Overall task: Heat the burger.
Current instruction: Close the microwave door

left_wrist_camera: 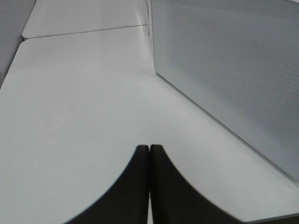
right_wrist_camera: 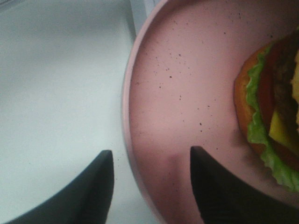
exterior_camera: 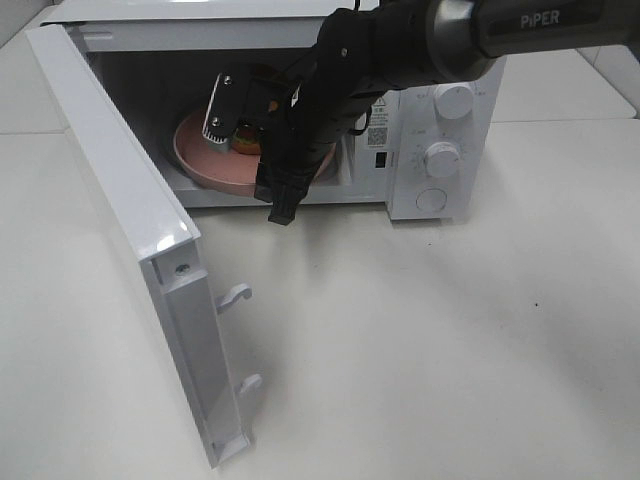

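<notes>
The exterior high view alone shows the whole setting: a white microwave oven (exterior_camera: 455, 205) on a white table (exterior_camera: 450, 350), its door (exterior_camera: 120, 200) swung wide open; the right arm (exterior_camera: 400, 45) reaches into the cavity, and the pink speckled plate (exterior_camera: 200, 160) lies on the cavity floor; the burger (exterior_camera: 243, 135) is only a small patch of colour behind the arm here. The right wrist view gives the detail hidden there: the burger sits on the plate, with green lettuce, a red slice, yellow cheese and a dark patty; the right gripper (right_wrist_camera: 152, 151) has its jaws spread apart and grips nothing, the plate's rim running between them, one finger over the plate and the other over the oven floor. The left gripper (left_wrist_camera: 149, 147) appears only in the left wrist view; its fingers are pressed together with nothing between them, above bare table, beside a white panel of fine dotted mesh (left_wrist_camera: 233, 65).

Readable writing: "PiPER" in white on the arm's dark casing; the label (exterior_camera: 378, 130) beside the two dials (exterior_camera: 441, 158) carries a square code, its text too small to read.
</notes>
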`<state>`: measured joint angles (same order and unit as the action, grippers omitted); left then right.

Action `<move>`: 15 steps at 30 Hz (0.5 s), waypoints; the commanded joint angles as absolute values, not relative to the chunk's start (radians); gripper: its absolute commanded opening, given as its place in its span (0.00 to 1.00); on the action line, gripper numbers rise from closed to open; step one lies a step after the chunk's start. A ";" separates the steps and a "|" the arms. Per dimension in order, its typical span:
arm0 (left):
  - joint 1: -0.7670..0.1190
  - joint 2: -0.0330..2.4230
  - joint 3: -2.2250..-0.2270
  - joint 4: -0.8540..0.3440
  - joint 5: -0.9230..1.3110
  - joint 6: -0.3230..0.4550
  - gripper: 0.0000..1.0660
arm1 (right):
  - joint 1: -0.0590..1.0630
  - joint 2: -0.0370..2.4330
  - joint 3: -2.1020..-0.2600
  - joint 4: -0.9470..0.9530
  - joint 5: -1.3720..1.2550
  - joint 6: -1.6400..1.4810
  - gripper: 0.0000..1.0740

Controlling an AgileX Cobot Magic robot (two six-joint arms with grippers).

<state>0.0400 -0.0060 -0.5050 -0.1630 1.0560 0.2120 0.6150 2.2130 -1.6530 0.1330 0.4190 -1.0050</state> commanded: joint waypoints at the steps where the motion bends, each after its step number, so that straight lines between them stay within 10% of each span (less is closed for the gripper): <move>1: 0.044 -0.025 -0.505 -0.164 1.045 0.211 0.00 | 0.614 2.199 -1.661 0.140 0.424 -0.921 0.52; 15: 0.044 -0.025 -0.505 -0.164 1.045 0.211 0.00 | 0.614 2.143 -1.661 0.136 0.511 -0.626 0.52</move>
